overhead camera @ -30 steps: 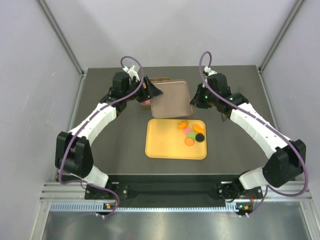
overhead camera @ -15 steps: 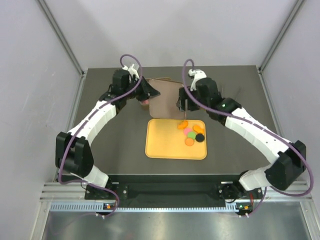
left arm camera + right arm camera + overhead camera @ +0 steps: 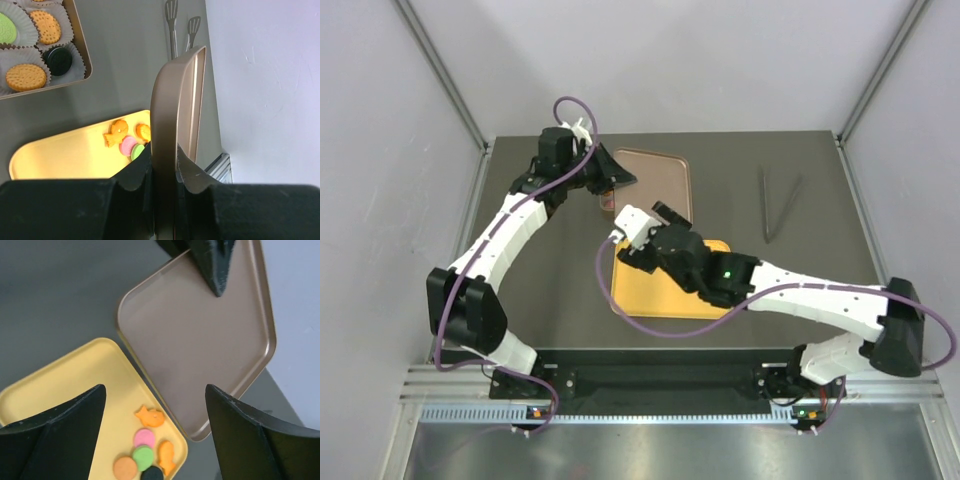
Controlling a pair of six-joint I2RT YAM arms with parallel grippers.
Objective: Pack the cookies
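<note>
- The left gripper is shut tight on one edge of the brown lid; its wrist view sees the lid edge-on.
- In the top view the lid sits at the far middle of the table, covering most of the box beneath it.
- The right gripper hangs over the yellow tray, jaws spread wide and holding nothing.
- Loose cookies lie bunched in one corner of the tray: two orange fish, one pink, one green, one orange round and one black.
- More cookies sit in paper cups in the box: orange, green and black ones show.
- In the right wrist view the lid's near corner overlaps the tray's rim, just beside the loose cookies.
- The tongs lie on the table's far right, well apart from tray and lid.
</note>
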